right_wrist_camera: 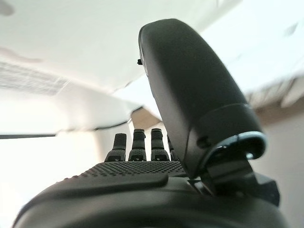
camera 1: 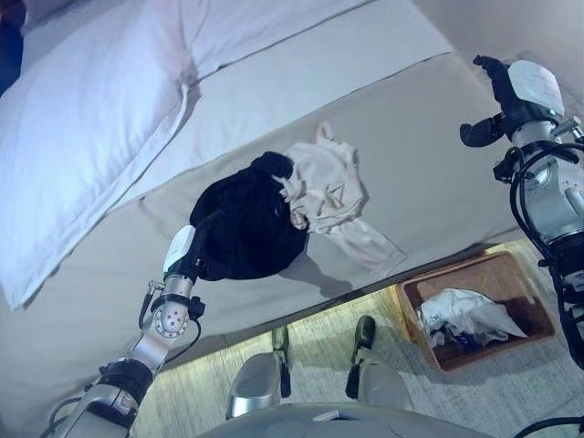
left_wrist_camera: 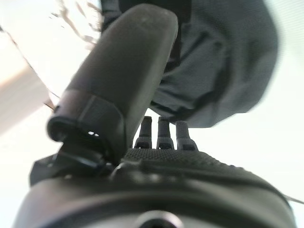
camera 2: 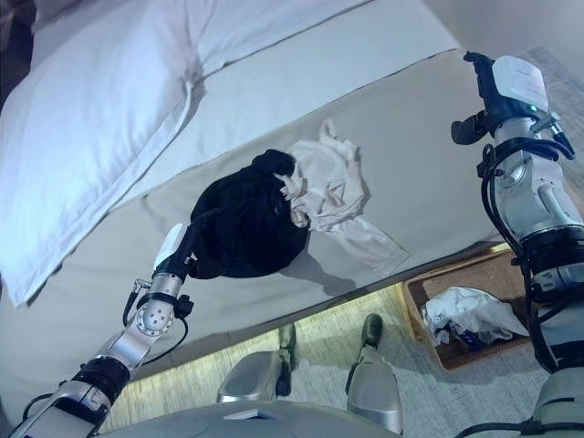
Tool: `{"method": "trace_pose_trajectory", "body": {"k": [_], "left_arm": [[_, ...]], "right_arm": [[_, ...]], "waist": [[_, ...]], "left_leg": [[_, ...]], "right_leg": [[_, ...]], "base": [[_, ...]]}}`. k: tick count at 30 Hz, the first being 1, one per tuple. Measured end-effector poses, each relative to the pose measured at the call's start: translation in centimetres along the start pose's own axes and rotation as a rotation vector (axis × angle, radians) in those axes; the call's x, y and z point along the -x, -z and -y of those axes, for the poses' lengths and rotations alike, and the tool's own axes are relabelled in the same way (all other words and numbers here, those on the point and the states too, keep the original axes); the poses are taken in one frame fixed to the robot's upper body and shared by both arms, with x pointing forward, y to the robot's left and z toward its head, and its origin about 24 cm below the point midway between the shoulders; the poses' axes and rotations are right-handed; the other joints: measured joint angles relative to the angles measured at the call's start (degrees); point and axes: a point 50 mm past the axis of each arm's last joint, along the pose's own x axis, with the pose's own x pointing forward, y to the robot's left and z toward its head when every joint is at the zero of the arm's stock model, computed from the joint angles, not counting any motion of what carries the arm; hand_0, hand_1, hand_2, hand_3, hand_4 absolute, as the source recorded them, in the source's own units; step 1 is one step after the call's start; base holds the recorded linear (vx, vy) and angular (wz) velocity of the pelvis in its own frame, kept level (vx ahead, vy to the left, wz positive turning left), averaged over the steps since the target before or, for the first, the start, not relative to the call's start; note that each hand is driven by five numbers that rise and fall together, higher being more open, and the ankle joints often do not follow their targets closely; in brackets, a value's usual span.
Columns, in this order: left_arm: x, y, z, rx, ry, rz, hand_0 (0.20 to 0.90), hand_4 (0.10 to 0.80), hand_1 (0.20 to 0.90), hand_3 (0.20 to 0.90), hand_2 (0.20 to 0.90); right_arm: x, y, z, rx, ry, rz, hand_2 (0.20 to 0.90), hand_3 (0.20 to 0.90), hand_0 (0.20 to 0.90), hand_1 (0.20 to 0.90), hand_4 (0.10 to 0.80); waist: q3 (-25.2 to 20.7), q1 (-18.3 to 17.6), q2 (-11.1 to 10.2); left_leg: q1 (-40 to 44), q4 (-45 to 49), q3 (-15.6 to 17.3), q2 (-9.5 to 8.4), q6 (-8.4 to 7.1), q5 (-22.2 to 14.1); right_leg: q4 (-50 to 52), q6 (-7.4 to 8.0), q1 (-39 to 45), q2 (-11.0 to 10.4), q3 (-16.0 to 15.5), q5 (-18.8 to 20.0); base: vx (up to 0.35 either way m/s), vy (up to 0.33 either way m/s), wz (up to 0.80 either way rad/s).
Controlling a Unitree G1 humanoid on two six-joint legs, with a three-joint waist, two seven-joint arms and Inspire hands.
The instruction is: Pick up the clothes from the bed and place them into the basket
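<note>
A black garment [camera 1: 251,224] lies bunched in the middle of the bed [camera 1: 429,164], with a white garment [camera 1: 328,192] spread against its right side. My left hand [camera 1: 182,251] is held above the bed at the black garment's near left edge, with its fingers straight and reaching to the cloth. In the left wrist view the hand [left_wrist_camera: 156,166] is open, with the black garment [left_wrist_camera: 223,61] just past its fingers. My right hand [camera 1: 511,91] is raised over the bed's right end, open and empty, as its wrist view [right_wrist_camera: 137,175] also shows.
A brown basket [camera 1: 516,287] stands on the floor below the bed's near right edge, with white clothes [camera 1: 465,315] in it. A large white pillow [camera 1: 82,128] lies at the bed's far left.
</note>
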Motion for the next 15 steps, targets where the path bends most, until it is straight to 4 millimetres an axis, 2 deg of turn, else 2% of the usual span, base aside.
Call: {"method": "trace_pose_trajectory", "body": {"k": [3,5,7,10,12,15], "left_arm": [[-1.3,-1.2,-0.7,-0.003,-0.03,0.049,0.9,0.8,0.9,0.9,0.9],[-2.0,-1.8,-1.9,-0.028,-0.054,0.08,0.9,0.8,0.9,0.9,0.9],[-2.4,-2.1,-2.3,-0.035,-0.065,0.096,0.9,0.8,0.9,0.9,0.9],[-2.6,-2.8,-2.8,-0.041,-0.074,0.13,0.9,0.8,0.9,0.9,0.9],[-2.4,-3.0,-3.4,-0.054,-0.083,0.149,0.9,0.8,0.9,0.9,0.9],[-2.5,-3.3,-3.8,-0.061,-0.102,0.165,0.9,0.8,0.9,0.9,0.9]], "right_arm": [[-1.0,-1.2,0.6,0.015,0.014,0.008,0.9,0.9,0.9,0.9,0.8],[-1.5,-2.5,0.6,0.018,0.006,0.029,0.9,0.9,0.9,0.9,0.8],[-1.7,-2.9,0.3,0.02,-0.02,0.026,0.9,0.9,0.9,0.9,0.8],[-1.6,-3.2,-1.1,0.018,-0.075,0.002,0.9,0.9,0.9,0.9,0.8],[-1.6,-3.6,-1.9,0.014,-0.098,0.004,0.9,0.9,0.9,0.9,0.8],[-1.6,-3.8,-2.4,0.007,-0.109,-0.004,0.9,0.9,0.9,0.9,0.8]], "waist": [[4.5,1.2,-0.5],[7.7,1.6,-1.9],[8.7,2.1,-2.2],[9.7,3.6,-2.3],[10.1,4.5,-2.3],[10.2,4.6,-2.3]], "left_leg": [[-4.1,3.6,-1.5,-0.56,0.0,0.0],[-6.4,6.9,-2.2,-1.5,-0.01,0.0],[-8.7,8.7,-3.2,-2.14,-0.14,-0.3],[-11.3,11.0,-3.7,-2.93,0.6,-0.8],[-13.6,13.5,-3.6,-2.97,0.78,-2.8],[-18.3,17.4,-4.0,-3.45,1.12,-3.6]], "right_leg": [[8.6,-0.79,-5.5,-1.8,-0.8,-3.1],[15.4,-1.71,-8.9,-3.7,-0.8,-6.0],[19.6,-2.14,-11.5,-5.0,-1.1,-7.8],[25.1,-2.48,-15.3,-6.6,-1.0,-9.1],[27.5,-2.56,-17.6,-6.9,-0.6,-10.2],[30.1,-2.95,-21.4,-7.7,-0.3,-10.7]], "base": [[-0.059,-0.064,0.25],[-0.023,-0.036,0.22],[-0.02,-0.022,0.33],[-0.037,-0.001,0.19],[-0.031,0.017,0.05],[-0.041,0.03,0.09]]}}
